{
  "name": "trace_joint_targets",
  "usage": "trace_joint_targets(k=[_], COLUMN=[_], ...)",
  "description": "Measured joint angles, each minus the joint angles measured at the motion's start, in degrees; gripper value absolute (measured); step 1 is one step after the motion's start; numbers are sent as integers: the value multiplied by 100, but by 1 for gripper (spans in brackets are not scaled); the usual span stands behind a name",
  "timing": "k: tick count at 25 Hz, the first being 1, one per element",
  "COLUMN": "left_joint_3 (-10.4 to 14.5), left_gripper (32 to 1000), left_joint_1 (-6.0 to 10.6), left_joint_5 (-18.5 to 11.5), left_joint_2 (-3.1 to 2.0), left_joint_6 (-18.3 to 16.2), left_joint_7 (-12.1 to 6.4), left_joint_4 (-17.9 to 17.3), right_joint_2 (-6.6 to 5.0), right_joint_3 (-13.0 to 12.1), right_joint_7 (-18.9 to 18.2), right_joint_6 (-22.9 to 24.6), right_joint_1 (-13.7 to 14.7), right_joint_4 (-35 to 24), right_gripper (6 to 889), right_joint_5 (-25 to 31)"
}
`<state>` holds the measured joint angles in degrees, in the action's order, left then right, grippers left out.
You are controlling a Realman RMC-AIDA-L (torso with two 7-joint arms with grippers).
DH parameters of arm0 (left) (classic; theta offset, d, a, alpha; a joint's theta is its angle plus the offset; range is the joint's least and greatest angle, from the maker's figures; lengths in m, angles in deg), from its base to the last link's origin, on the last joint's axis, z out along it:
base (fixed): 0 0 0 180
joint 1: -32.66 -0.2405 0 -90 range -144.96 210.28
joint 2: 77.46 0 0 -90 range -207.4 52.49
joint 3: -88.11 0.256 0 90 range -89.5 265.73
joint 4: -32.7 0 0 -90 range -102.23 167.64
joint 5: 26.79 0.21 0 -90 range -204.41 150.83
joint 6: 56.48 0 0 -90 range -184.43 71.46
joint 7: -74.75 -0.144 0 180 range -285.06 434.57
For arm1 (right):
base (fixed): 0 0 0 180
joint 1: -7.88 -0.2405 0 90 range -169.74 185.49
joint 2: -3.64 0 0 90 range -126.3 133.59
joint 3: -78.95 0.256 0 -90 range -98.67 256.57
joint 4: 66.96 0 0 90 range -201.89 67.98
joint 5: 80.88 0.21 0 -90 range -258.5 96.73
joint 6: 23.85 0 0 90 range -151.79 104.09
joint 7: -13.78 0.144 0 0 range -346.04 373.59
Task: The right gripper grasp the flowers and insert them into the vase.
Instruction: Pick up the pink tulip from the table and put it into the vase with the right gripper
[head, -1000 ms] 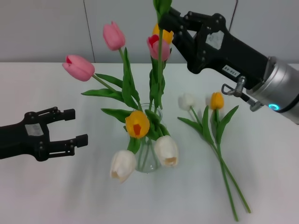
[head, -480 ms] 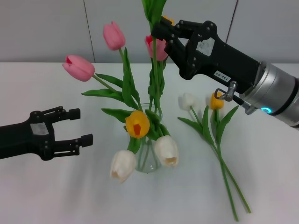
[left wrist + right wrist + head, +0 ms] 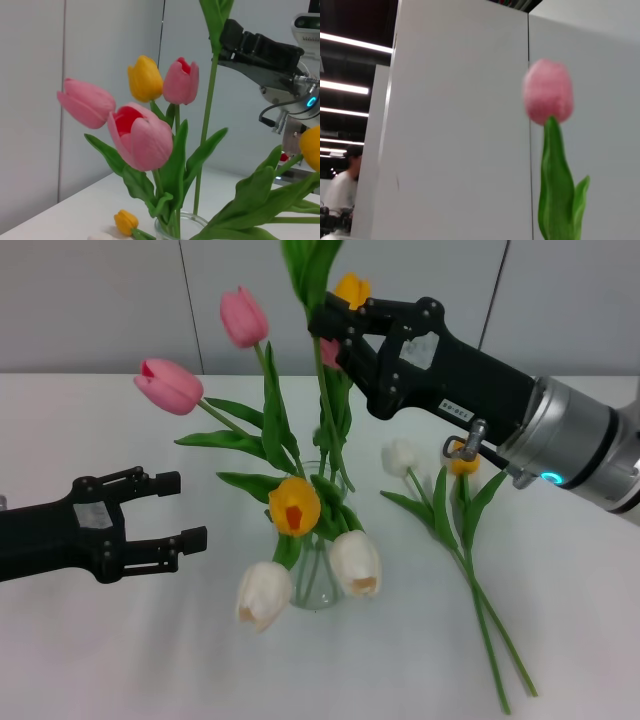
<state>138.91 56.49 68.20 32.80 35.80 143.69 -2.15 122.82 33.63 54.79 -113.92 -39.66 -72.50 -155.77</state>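
On the white counter (image 3: pixel 120 660), the right end effector (image 3: pixel 322 332), its label unreadable, clamps a flower stem (image 3: pixel 326 410) above the vase (image 3: pixel 318 585); the left end effector (image 3: pixel 170 510) is parted. Two flowers (image 3: pixel 455 510) lie beside the vase.

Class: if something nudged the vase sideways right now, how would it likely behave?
The vase looks small and clear, likely glass, so probably fragile. Tall flowers lean well beyond its rim, so it seems top-heavy and apt to tip. The right gripper, holding one stem, might tug it.
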Motion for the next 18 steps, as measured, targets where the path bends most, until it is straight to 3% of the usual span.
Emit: trace_joint_targets(k=[18], left_joint_3=[0], left_gripper=[887], left_joint_1=[-20], left_joint_5=[29], left_joint_2=[5], left_joint_6=[0], left_joint_7=[-4], left_joint_4=[5], right_joint_2=[0], right_joint_3=[-3], right_joint_7=[-34], right_joint_6=[109], right_joint_1=[66], right_joint_4=[142], right_gripper=[47], right_joint_5=[0])
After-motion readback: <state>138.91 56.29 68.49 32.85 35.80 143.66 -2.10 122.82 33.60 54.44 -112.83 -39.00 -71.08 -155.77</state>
